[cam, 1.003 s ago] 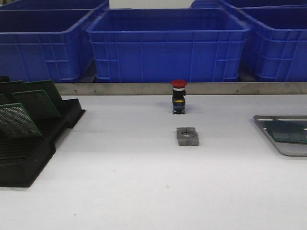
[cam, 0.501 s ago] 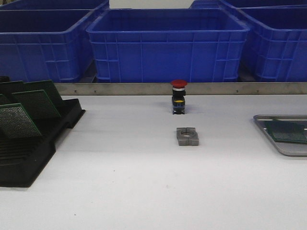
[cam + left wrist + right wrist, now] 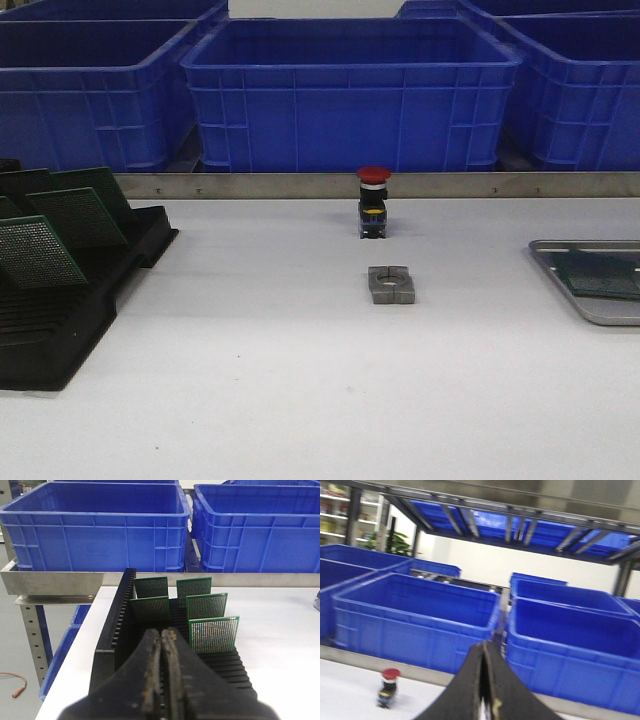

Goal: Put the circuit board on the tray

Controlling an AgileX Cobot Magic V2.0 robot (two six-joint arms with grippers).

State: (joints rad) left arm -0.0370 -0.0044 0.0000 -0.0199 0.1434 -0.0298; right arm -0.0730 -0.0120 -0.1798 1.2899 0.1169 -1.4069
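Observation:
A silver-grey metal tray lies at the right edge of the table, cut off by the frame. One green circuit board lies flat in it. Several more green perforated circuit boards stand in a black slotted rack at the left. They also show in the left wrist view. My left gripper is shut and empty, just in front of the rack. My right gripper is shut and empty, raised above the table and facing the bins. Neither gripper shows in the front view.
A red-capped push button stands mid-table at the back, with a small grey metal block in front of it. Large blue plastic bins line the back behind a metal rail. The right wrist view is blurred.

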